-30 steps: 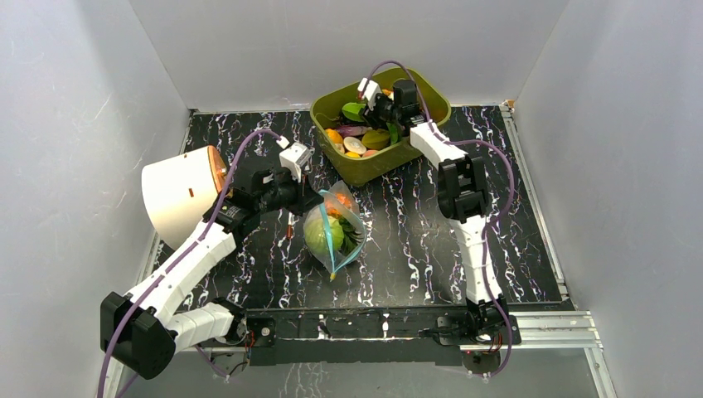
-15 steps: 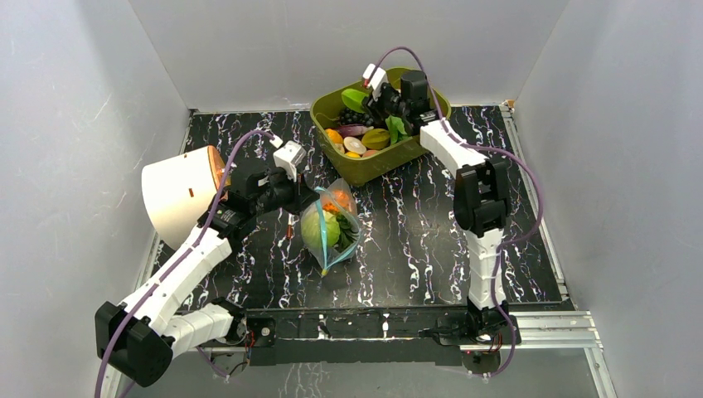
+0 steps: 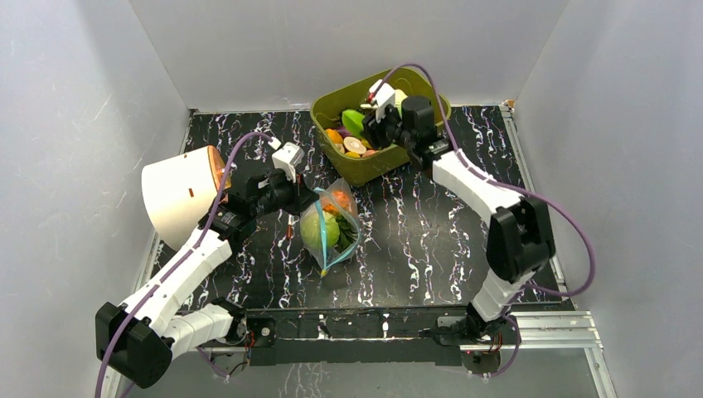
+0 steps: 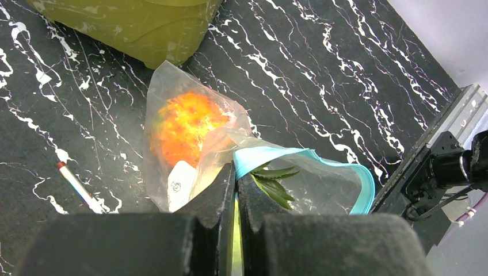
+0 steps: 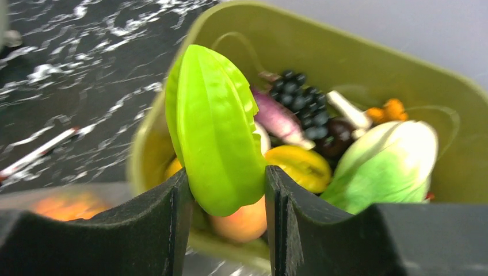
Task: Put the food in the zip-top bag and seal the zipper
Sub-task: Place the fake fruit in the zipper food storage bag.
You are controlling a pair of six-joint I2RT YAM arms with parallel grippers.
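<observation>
— Lifted out of the heap since a second ago: the starfruit [image 5: 216, 126], now clamped between the fingers of the right end effector [image 3: 367, 124] and held above the tub [image 3: 431, 95]. The right elbow has been swung out to the right meanwhile.

— And the bag [image 3: 330, 228]?

— It is lying on the table [image 3: 431, 240] just in front of the tub, with a cabbage [image 3: 315, 232] and a pineapple [image 4: 187, 123] already inside. Its rim is pinched by the left end effector [image 4: 235, 178], which is fully closed right beside the zipper [image 4: 270, 150], so the mouth is held up and gaping.

— How should the carry be done?

— The fruit should be brought to the gaping side of the blue loop, away from the left fingers, and lowered with its long axis lined up with the mouth. It is probably best released only once its tip is past the strip. The left pinch should be left unmoved until then, or the opening may be lost. The fruit seems to be gripped on smooth ridges, so a slow swing is advised.
</observation>
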